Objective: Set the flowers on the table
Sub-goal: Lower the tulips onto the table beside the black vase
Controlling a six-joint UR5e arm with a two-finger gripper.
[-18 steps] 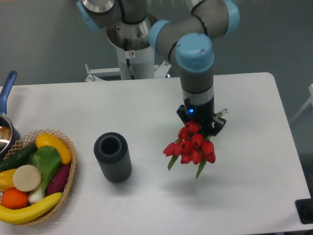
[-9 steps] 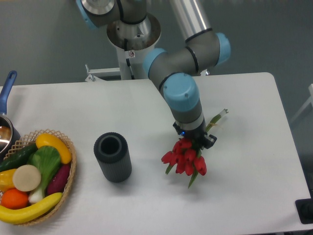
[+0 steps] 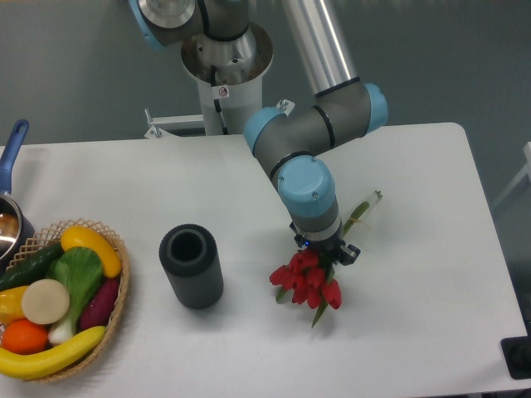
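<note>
The grey-and-blue arm's two-finger gripper (image 3: 324, 249) was clenched on the bunch of red tulips w/ green stems (image 3: 308, 283), blooms low over or touching the large white rounded tabletop (image 3: 415, 274), right of centre; stem ends stuck out up-right. The dark grey ribbed cylinder vase (image 3: 192, 266) stood upright to the left, apart from the bunch. The wicker basket of plastic fruit & veg (image 3: 55, 300) sat at the left edge. Small label on the robot base, writing too small to read.

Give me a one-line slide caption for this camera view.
Gripper holding red flowers low over the white table, right of a dark cylinder.
</note>
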